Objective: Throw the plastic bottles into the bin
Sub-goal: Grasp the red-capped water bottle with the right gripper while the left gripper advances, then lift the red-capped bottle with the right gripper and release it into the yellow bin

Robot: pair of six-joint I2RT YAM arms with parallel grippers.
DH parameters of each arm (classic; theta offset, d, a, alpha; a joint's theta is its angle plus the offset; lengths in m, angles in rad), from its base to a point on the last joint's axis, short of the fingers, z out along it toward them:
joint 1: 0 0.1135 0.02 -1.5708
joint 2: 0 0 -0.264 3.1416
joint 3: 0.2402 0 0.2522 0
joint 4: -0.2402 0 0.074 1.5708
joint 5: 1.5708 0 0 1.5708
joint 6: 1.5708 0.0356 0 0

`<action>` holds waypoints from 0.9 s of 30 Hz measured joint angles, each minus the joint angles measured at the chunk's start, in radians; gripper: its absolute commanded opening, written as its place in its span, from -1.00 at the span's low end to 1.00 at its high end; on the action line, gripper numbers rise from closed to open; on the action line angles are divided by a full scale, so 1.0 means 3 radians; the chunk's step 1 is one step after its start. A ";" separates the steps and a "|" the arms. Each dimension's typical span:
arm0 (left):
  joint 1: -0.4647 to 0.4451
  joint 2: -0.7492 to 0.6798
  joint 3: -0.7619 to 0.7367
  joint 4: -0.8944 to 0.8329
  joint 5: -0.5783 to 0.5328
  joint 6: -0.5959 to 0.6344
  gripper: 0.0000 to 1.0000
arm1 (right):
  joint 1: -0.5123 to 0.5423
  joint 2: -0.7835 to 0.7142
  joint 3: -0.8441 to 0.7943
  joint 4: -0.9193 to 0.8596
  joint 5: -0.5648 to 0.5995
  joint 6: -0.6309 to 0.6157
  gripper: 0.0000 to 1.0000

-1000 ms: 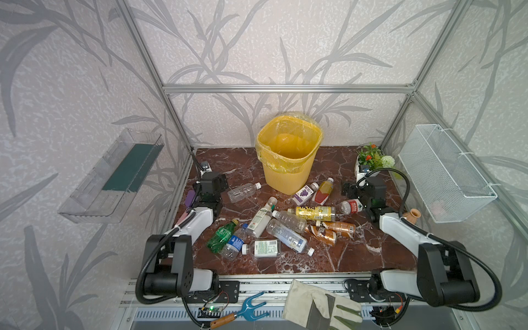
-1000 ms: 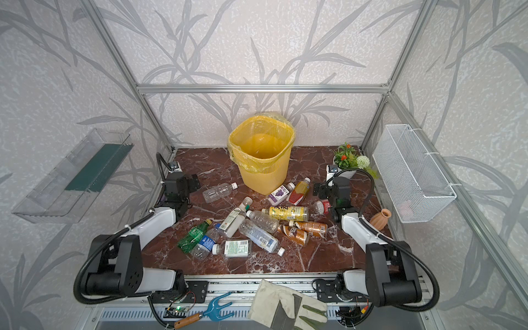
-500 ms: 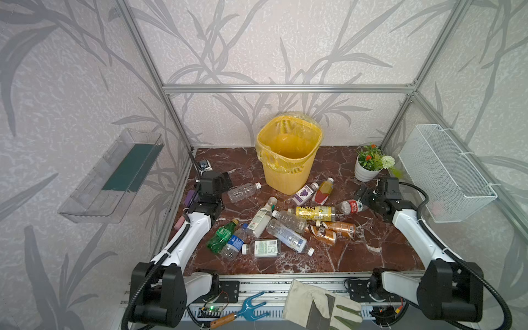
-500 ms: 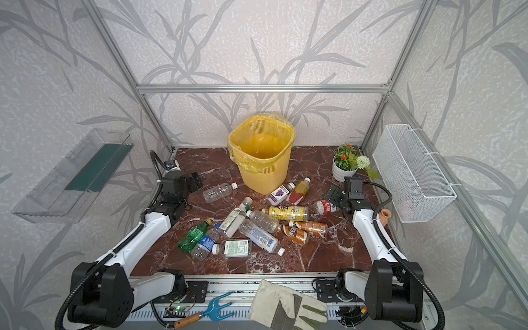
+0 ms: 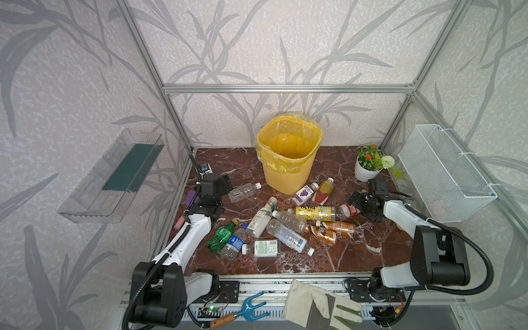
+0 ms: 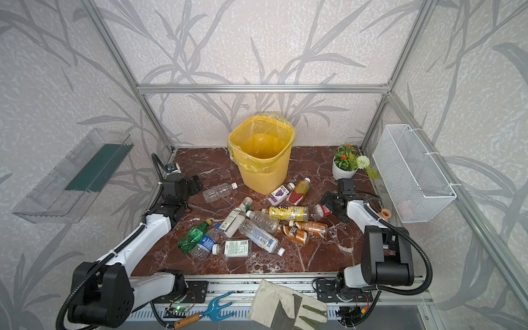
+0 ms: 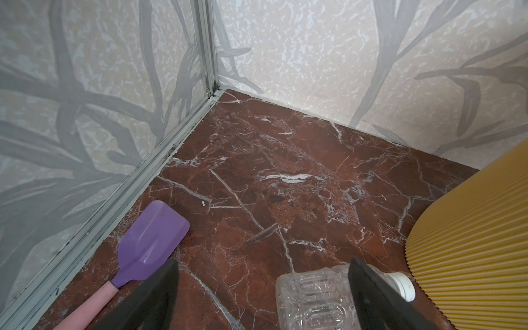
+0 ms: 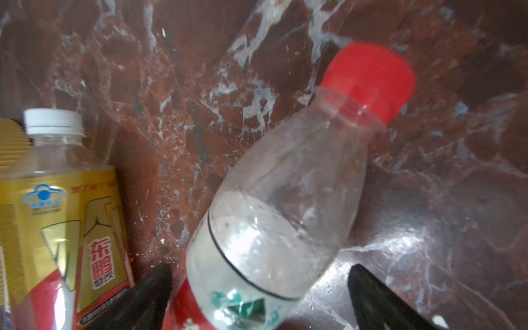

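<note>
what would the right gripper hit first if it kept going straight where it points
Probably the clear plastic bottle with a red cap, which lies just ahead, partly between the open jaws of the right gripper.

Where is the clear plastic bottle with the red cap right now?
In both top views the clear red-capped plastic bottle lies right of centre, just right of the yellow-labelled bottle, between the open jaws of the right gripper.
</note>
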 measured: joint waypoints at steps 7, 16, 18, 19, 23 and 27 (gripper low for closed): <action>0.0000 0.0000 0.0000 -0.0001 0.0004 0.0001 0.84 | 0.0000 0.0249 0.0050 0.0006 -0.0037 0.0009 0.49; 0.0000 0.0003 0.0001 -0.0004 0.0005 -0.0006 0.84 | 0.0048 0.0085 0.0050 0.0052 -0.0031 -0.0141 0.19; 0.0000 0.0005 0.0001 -0.0006 0.0006 -0.0011 0.84 | 0.0081 -0.0042 0.0050 0.0074 -0.0020 -0.0203 0.19; 0.0000 0.0005 0.0001 -0.0006 0.0006 -0.0024 0.84 | 0.0099 -0.0131 0.0047 0.0093 -0.0014 -0.0242 0.19; 0.0000 0.0005 0.0001 -0.0019 0.0005 -0.0088 0.84 | 0.0141 -0.0511 0.0017 0.0181 -0.0013 -0.0347 0.22; 0.0000 0.0005 0.0001 -0.0051 0.0004 -0.0186 0.84 | 0.0151 -0.0896 -0.0036 0.0276 -0.0079 -0.0445 0.23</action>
